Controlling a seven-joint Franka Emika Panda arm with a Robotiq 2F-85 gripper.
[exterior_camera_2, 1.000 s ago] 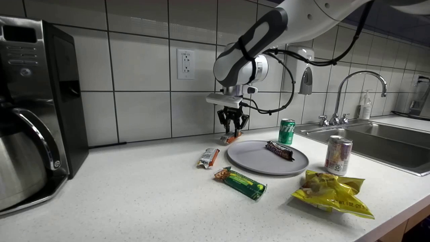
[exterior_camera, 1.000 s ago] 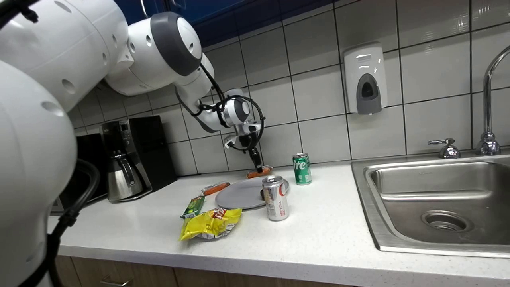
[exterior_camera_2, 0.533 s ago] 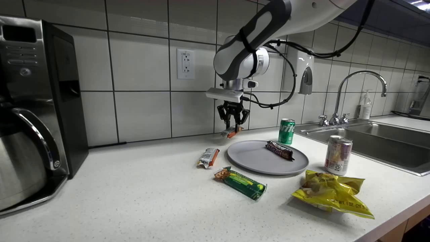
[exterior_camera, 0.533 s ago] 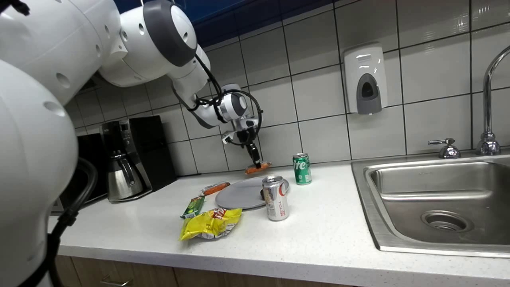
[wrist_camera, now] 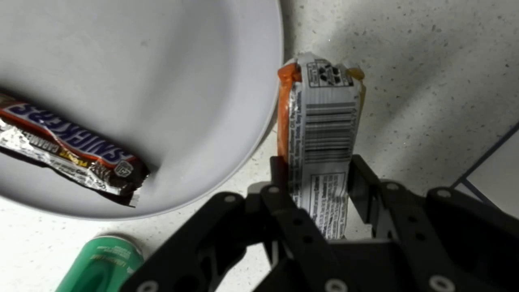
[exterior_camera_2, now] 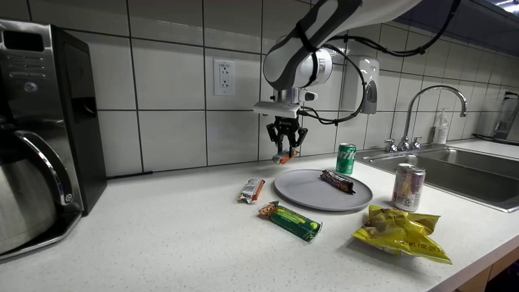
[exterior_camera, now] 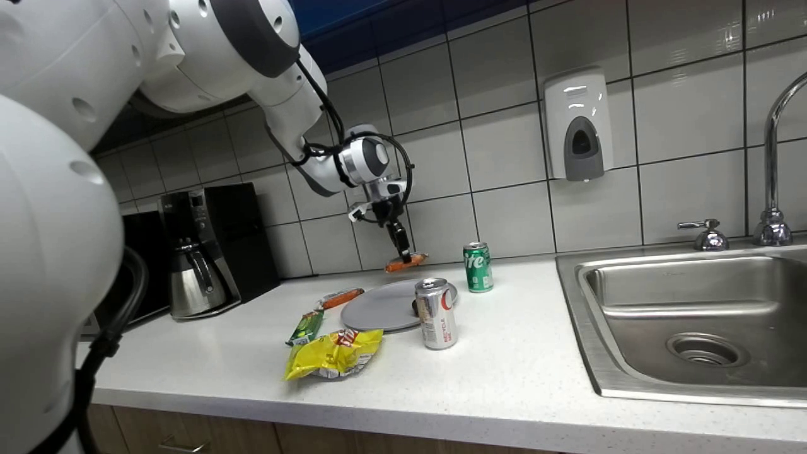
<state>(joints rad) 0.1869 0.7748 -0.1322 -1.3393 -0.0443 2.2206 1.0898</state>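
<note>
My gripper (wrist_camera: pixel 318 174) is shut on an orange and silver wrapped bar (wrist_camera: pixel 328 129), one finger on each long side. In both exterior views the gripper (exterior_camera: pixel 405 255) (exterior_camera_2: pixel 285 152) holds the bar (exterior_camera: pixel 396 266) (exterior_camera_2: pixel 282 159) above the counter near the tiled wall. A grey plate (exterior_camera_2: pixel 300 190) lies just beside and below it, with a brown Snickers bar (exterior_camera_2: pixel 337 181) on it. The plate (wrist_camera: pixel 194 101) and Snickers (wrist_camera: pixel 73 142) also show in the wrist view. A green can (exterior_camera_2: pixel 346 159) stands behind the plate. A similar orange and silver bar (exterior_camera_2: pixel 252 190) and a green-wrapped bar (exterior_camera_2: pixel 294 221) lie near the plate.
A silver can (exterior_camera_2: pixel 408 188) stands beside the plate, near a yellow chip bag (exterior_camera_2: pixel 399 233). A coffee maker (exterior_camera: pixel 220 239) stands at one end of the counter. A steel sink (exterior_camera: pixel 630 353) with a faucet (exterior_camera_2: pixel 409 109) is at the other. A soap dispenser (exterior_camera: pixel 579 126) hangs on the wall.
The gripper has lifted the orange and silver bar off the counter by the wall and carried it up and slightly toward the plate. The other objects have not moved.
</note>
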